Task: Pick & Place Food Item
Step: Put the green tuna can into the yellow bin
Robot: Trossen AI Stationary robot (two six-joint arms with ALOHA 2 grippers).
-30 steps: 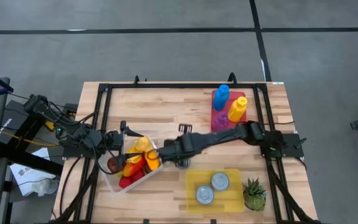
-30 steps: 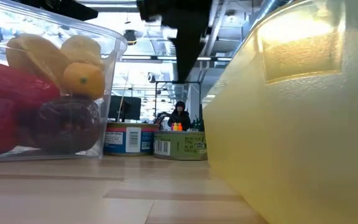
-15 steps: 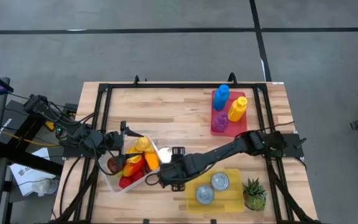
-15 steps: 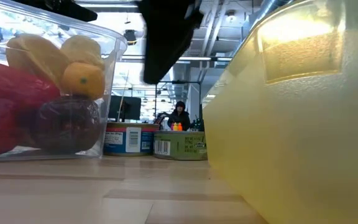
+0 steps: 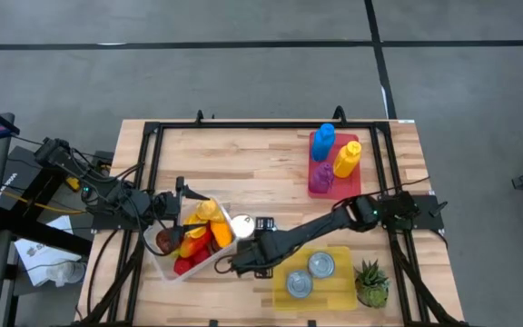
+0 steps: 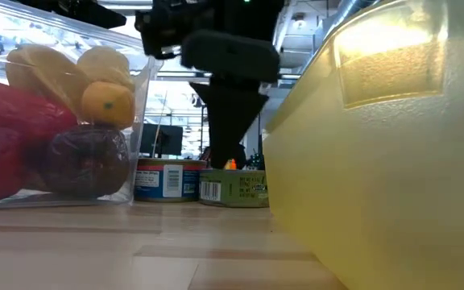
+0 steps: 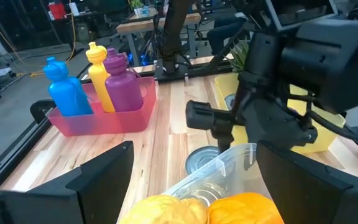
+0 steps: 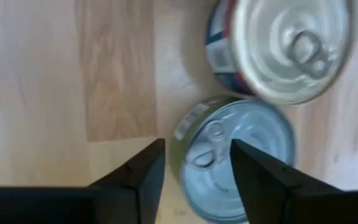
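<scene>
Two food cans stand on the wood beside the clear fruit bin (image 5: pixel 189 243): one with a blue and red label (image 8: pixel 284 46) and one with a green label (image 8: pixel 235 158). My right gripper (image 8: pixel 194 168) points down over the green can, open, one finger on each side of its pull-tab lid. No touch shows. In the low view the same gripper (image 6: pixel 228 121) hangs just over the green can (image 6: pixel 232 187). My left gripper (image 7: pixel 194 193) waits open at the bin's far right corner, over the yellow fruit (image 7: pixel 166 208).
A yellow tray (image 5: pixel 334 289) with two more cans lies to the right of the gripper, near the front edge. A small plant (image 5: pixel 370 282) stands beside it. At the far right, a red tray (image 5: pixel 332 177) holds three bottles. Bare wood lies between the bin and the trays.
My right gripper has swung from beside the bin's far right corner toward the table's near edge. It has sunk toward the two cans and tipped more steeply downward. The cans and the bin stay where they were.
</scene>
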